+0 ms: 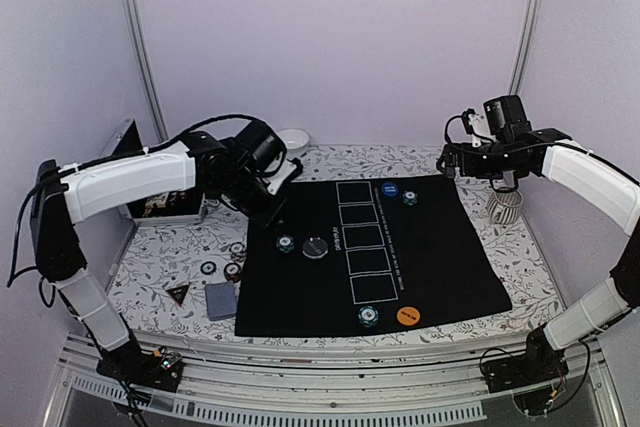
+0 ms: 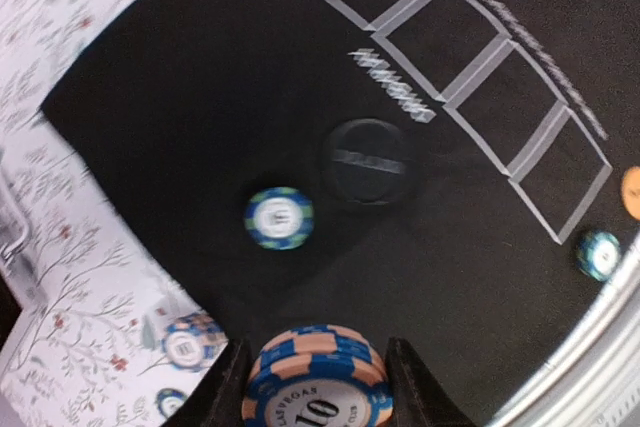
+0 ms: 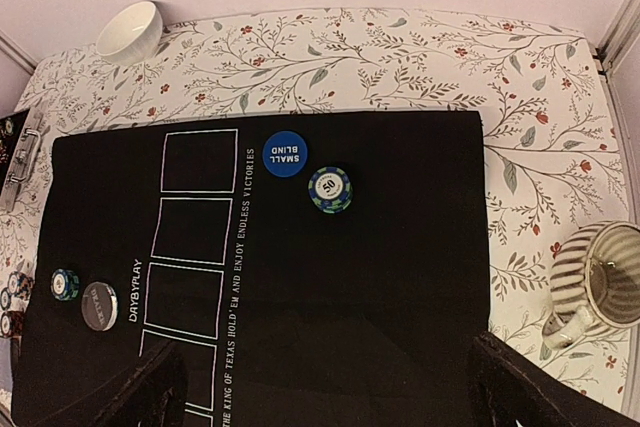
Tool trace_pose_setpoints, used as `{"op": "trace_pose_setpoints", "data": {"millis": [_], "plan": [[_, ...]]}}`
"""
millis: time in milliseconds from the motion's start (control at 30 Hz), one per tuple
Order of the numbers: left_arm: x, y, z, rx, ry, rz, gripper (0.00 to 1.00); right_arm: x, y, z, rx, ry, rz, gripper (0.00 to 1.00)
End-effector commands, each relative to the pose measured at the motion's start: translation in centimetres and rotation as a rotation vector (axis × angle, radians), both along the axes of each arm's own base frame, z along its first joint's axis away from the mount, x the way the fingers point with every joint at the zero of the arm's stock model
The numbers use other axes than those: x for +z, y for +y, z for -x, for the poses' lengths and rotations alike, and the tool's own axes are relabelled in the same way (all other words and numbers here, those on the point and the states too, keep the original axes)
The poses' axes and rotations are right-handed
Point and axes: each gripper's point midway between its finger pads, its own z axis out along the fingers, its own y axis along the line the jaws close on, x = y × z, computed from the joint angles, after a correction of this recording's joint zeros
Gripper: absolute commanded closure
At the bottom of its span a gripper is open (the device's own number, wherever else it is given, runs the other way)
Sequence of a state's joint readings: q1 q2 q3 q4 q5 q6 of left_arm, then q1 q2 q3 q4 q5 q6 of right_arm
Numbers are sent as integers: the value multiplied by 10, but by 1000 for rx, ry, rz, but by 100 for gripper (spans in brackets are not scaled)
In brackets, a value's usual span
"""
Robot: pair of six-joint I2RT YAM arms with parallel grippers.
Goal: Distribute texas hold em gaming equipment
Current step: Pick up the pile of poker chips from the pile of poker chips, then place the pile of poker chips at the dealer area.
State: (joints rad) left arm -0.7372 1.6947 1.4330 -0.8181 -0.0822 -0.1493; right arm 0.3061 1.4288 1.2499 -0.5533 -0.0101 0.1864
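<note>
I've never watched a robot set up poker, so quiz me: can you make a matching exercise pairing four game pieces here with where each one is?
Things:
1. blue disc
2. orange disc
3. triangle marker
4. chip marked 10

Places:
A. on the flowered cloth, left of the black mat
B. held in the left tool
C. by the mat's near edge, closest to the arm bases
D. by the mat's far edge

Pairs: 1-D, 2-C, 3-A, 4-B

Left arm (image 1: pixel 130 177) reaching inward, left claw (image 2: pixel 320 367) pinching poker chip (image 2: pixel 315 405), right claw (image 3: pixel 340 392) spread wide, raised
</note>
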Motion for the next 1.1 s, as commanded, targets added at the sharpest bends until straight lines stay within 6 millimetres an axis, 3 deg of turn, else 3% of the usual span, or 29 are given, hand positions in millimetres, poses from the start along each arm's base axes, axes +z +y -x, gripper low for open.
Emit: {"op": "trace_pose_setpoints", "data": {"millis": [0,100,267,533,700,767,900,1067], "plan": [[-15,-48,54,-244,67,-16,100,22,1,-2,1,-46,-24,1],[-41,-61,62,-280,115,-36,100,23,2,-3,6,-46,-30,1],[-76,-59,54,-254,109,-112,100,29,2,-1,14,-54,-29,1],[-112,-58,47,-251,121,-148,100,29,1,3,11,-53,-30,1],[-125,-45,38,-206,125,-161,100,32,-1,6,8,-60,-30,1],[-141,-40,35,-187,146,-178,100,33,-1,6,8,-63,-27,1],[-150,-38,39,-181,173,-176,100,33,-2,8,7,-62,-24,1],[-162,-26,43,-167,184,-219,86,29,-5,11,0,-56,-18,1]]}}
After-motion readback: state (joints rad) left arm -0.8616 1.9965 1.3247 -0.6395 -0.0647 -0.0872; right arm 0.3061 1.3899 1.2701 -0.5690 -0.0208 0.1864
